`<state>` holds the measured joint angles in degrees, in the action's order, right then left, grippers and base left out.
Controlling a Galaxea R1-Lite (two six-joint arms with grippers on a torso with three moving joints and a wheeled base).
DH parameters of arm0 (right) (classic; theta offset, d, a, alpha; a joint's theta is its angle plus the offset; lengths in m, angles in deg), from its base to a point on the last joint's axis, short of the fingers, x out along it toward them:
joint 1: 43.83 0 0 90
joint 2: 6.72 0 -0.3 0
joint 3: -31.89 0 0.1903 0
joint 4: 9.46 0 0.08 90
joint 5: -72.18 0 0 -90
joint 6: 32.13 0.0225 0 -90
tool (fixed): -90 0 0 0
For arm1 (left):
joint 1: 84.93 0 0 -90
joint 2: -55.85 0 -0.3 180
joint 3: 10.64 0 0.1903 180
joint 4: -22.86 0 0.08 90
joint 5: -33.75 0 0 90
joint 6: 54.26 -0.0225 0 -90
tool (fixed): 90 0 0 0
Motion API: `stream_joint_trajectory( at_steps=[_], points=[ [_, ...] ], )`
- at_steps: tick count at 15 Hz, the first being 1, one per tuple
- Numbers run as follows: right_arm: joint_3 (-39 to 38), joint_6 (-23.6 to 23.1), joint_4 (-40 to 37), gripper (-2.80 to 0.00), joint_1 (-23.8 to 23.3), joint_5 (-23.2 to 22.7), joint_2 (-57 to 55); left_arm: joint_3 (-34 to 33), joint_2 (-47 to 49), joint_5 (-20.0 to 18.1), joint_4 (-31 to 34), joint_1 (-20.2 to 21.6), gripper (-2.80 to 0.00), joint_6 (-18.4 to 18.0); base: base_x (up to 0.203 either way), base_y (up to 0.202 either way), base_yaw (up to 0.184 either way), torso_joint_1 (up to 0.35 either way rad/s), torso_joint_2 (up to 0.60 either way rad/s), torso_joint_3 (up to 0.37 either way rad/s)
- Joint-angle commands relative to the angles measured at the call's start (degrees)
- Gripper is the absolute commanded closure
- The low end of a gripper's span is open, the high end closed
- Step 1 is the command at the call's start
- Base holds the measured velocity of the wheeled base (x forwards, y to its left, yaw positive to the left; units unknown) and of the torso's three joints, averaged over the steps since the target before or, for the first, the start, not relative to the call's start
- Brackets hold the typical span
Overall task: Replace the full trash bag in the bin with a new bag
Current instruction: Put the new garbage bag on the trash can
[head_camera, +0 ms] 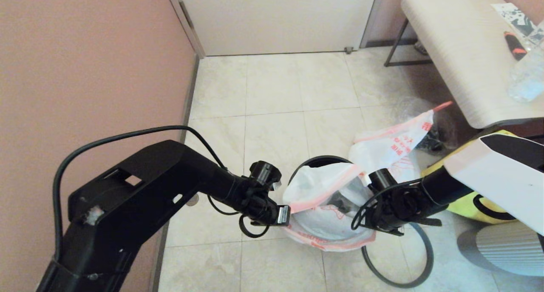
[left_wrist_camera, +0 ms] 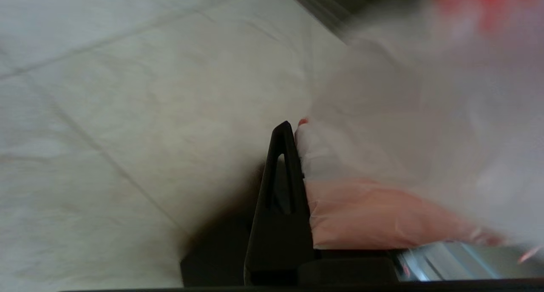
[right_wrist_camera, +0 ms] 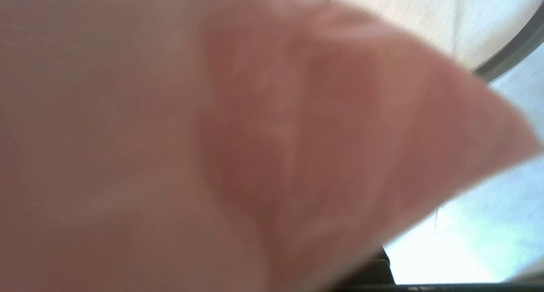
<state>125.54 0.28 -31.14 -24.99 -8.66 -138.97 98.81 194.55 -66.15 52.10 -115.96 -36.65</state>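
Thin crinkled new bag (head_camera: 323,185), round black bin (head_camera: 316,161), both pincers gripping.

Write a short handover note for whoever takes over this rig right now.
Left hand: grips the new bag's pink edge on the bin's left side.
Right hand: at the bag's right edge, grip hidden.
Done: full bag is out, on the floor behind the bin. New bag sits over the bin's mouth.
Left: spread the bag over the rim, then fit the hoop, lying on the floor.
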Motion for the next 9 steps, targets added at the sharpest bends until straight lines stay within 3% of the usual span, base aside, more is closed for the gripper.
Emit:
stream_joint_trajectory(
  at_steps=[1,3,9],
  points=[
    [2.56,0.14,0.56,0.0,-1.06,1.21,-1.43,3.93,3.51,3.5,0.81,-0.29,0.0,1.28,0.0,0.0,0.0,0.0,0.0,0.0],
    [3.16,0.29,3.72,0.0,-1.67,3.16,-1.43,6.74,4.76,7.62,0.61,-0.36,0.0,5.42,0.0,0.0,0.0,0.0,0.0,0.0],
    [6.84,-0.42,7.31,0.0,-1.39,3.5,-0.18,4.59,3.55,8.4,-7.47,-0.35,0.0,7.51,0.0,0.0,0.0,0.0,0.0,0.0]
  ],
)
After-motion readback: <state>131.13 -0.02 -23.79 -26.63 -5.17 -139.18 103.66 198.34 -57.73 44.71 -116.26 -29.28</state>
